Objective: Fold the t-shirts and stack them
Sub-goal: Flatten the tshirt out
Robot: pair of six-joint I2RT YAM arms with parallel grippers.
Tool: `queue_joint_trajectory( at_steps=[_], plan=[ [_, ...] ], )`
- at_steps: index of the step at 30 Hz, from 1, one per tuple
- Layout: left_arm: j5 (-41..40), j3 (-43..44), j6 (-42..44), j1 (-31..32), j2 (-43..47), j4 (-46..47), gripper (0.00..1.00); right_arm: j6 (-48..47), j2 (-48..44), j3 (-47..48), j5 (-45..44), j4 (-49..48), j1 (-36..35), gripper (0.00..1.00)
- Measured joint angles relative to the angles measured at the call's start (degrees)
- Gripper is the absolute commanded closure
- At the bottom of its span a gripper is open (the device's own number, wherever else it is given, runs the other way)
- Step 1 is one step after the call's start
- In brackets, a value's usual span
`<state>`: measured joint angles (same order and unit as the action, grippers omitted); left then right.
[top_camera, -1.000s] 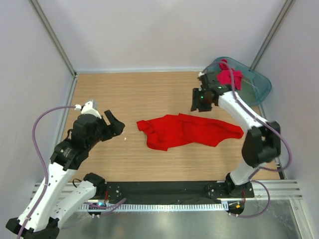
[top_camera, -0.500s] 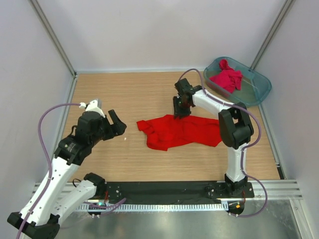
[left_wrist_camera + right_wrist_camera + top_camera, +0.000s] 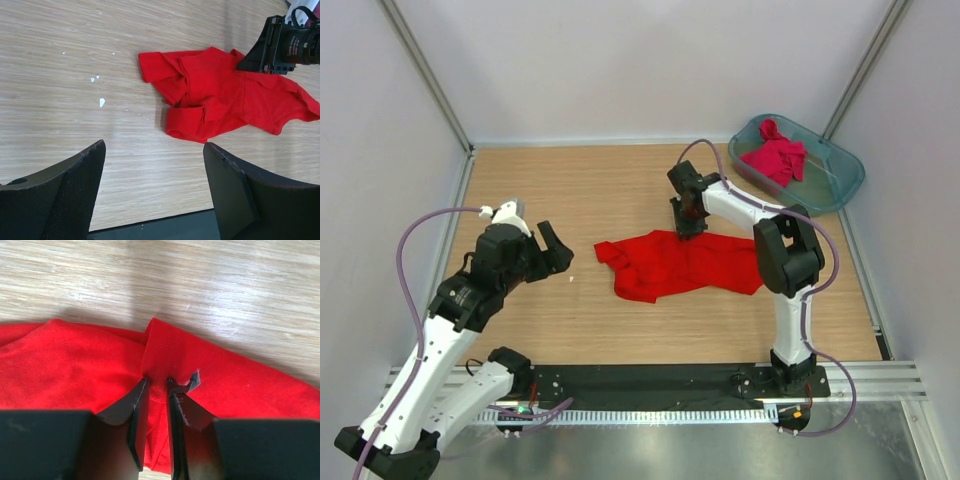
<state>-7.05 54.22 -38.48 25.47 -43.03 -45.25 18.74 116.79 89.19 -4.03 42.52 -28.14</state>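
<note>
A bright red t-shirt [image 3: 685, 264] lies crumpled on the wooden table; it also shows in the left wrist view [image 3: 215, 95] and the right wrist view [image 3: 75, 370]. My right gripper [image 3: 686, 226] is down on its far edge, jaws closing on a fold of the red cloth [image 3: 157, 382]. A darker crimson-pink t-shirt [image 3: 777, 154] lies bunched in the teal tub [image 3: 840, 180]. My left gripper [image 3: 552, 250] is open and empty, hovering left of the red shirt [image 3: 152, 165].
Small white specks [image 3: 101, 102] lie on the wood left of the shirt. The black rail [image 3: 650, 385] runs along the near edge. White walls with metal posts enclose the table on three sides.
My right arm swung from the tub over to the red shirt's far edge, came down and began closing on the cloth. My left gripper stayed about where it was.
</note>
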Motion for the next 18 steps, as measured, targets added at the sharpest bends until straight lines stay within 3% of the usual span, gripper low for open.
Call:
queue_joint_trajectory(
  at_steps=[4, 10, 13, 14, 15, 18],
  plan=[
    [0.0, 0.0, 0.0, 0.0, -0.2, 0.0, 0.20, -0.3, 0.6, 0.6, 0.1, 0.0, -0.2, 0.61],
    [0.1, 0.0, 0.0, 0.0, 0.1, 0.0, 0.20, -0.3, 1.0, 1.3, 0.7, 0.0, -1.1, 0.60],
    [0.0, 0.0, 0.0, 0.0, 0.7, 0.0, 0.20, 0.0, 1.5, 1.3, 0.7, 0.0, -1.8, 0.73],
    [0.0, 0.0, 0.0, 0.0, 0.9, 0.0, 0.20, 0.0, 1.7, 1.3, 0.5, 0.0, -1.8, 0.86],
    [0.0, 0.0, 0.0, 0.0, 0.9, -0.1, 0.20, -0.3, 2.0, 1.3, 0.3, 0.1, -1.9, 0.91],
    [0.0, 0.0, 0.0, 0.0, 0.9, -0.1, 0.20, -0.3, 2.1, 1.4, -0.8, 0.6, -2.1, 0.98]
  ],
)
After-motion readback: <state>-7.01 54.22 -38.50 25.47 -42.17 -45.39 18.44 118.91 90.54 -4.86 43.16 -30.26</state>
